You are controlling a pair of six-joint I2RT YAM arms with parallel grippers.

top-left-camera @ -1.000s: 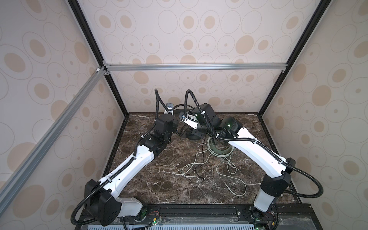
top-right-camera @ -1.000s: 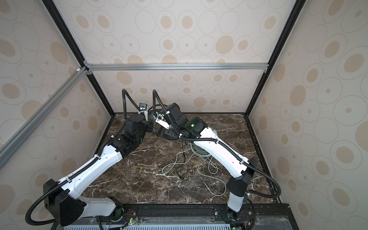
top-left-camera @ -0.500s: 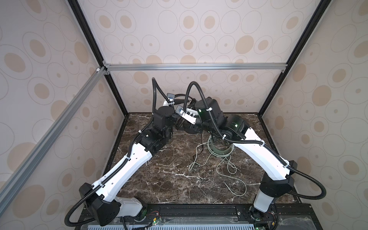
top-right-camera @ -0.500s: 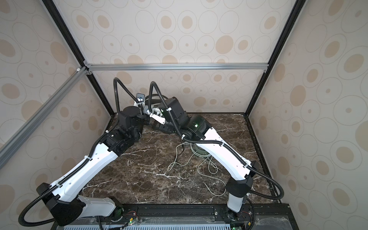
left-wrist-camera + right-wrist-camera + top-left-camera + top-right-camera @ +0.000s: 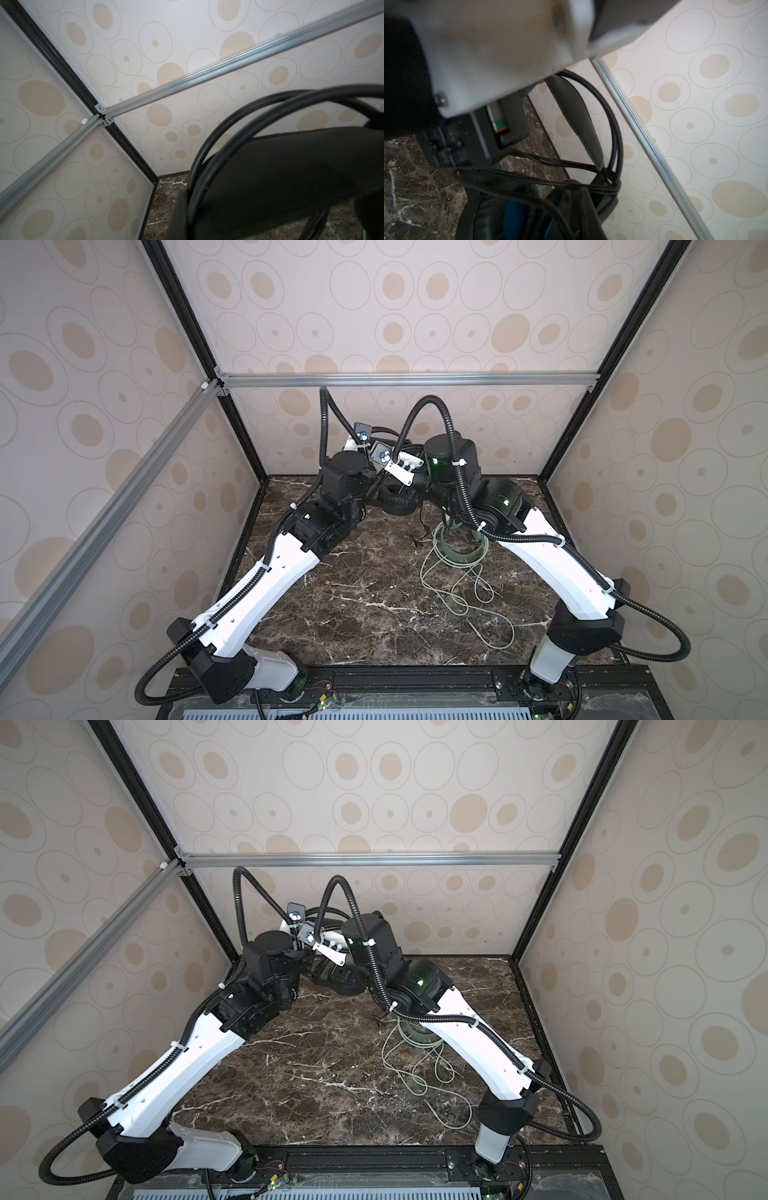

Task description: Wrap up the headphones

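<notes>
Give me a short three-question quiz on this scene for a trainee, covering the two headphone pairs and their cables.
1. True or false: the pale green cable of the mint-green over-ear headphones lies loose on the dark marble tabletop.
2. Where are the black over-ear headphones? A, held up above the tabletop; B, at its front edge; C, stacked on the mint-green pair.
3. Fill in: the black pair's earcup lining is ____.
Key: 1 true; 2 A; 3 blue.

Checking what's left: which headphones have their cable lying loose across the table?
The mint-green headphones under the right arm; their pale green cable sprawls over the marble. The black headphones have theirs largely looped around them.
</notes>
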